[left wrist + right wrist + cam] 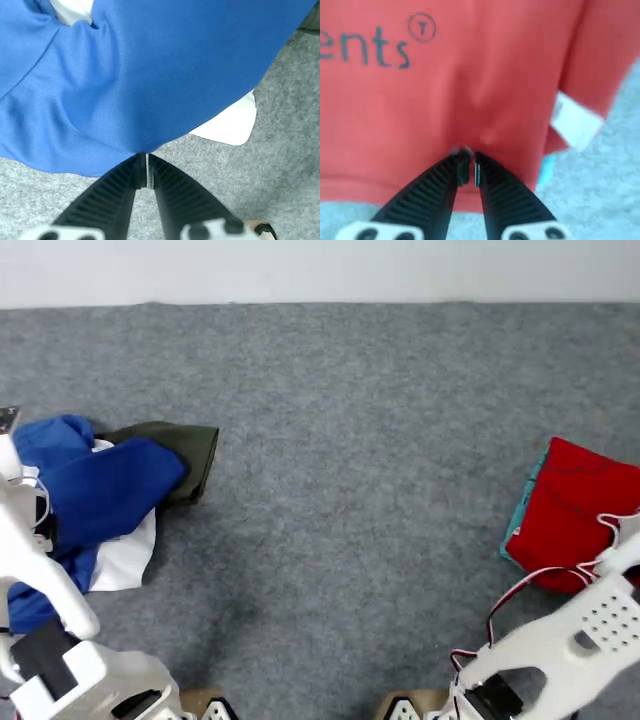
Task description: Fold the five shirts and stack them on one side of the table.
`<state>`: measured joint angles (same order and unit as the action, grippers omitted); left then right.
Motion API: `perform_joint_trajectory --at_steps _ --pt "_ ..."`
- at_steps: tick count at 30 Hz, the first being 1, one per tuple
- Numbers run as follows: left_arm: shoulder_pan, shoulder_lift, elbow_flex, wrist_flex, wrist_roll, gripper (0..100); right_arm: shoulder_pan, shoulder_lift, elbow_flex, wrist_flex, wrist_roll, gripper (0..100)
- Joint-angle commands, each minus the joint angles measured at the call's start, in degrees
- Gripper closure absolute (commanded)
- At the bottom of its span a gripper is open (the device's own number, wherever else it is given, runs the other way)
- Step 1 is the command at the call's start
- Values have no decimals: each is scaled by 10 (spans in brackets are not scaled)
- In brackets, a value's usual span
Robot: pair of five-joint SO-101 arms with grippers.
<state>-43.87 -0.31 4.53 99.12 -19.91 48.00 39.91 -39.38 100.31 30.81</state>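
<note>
Lettering point(367, 47) on right tool's point(466, 162) red shirt point(495, 75), left tool point(146, 165) pinching blue shirt point(150, 75)

The blue shirt point(150, 75) is seen as fine mesh knit, matt. The red shirt point(485, 90) is shown as smooth cloth (a white woven tag point(575, 125) is attached). The bench point(380, 440) is covered in rough grey felt; the left tool point(147, 167) and right tool point(467, 162) are moulded in ribbed black plastic.
</note>
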Motion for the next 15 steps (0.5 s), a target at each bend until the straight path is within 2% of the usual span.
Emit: perform_joint_trajectory --at_steps 1,5,10,15 --pt "4 -25 -2 0 -1 983 -27 -85 -71 24 4 962" --pt "10 -25 -2 0 -1 983 -40 -143 -82 22 4 939" --pt "10 -25 -2 0 -1 983 -26 -142 -83 -13 1 770" --pt "11 -25 -2 -12 -1 983 -7 -100 -84 -105 1 776"
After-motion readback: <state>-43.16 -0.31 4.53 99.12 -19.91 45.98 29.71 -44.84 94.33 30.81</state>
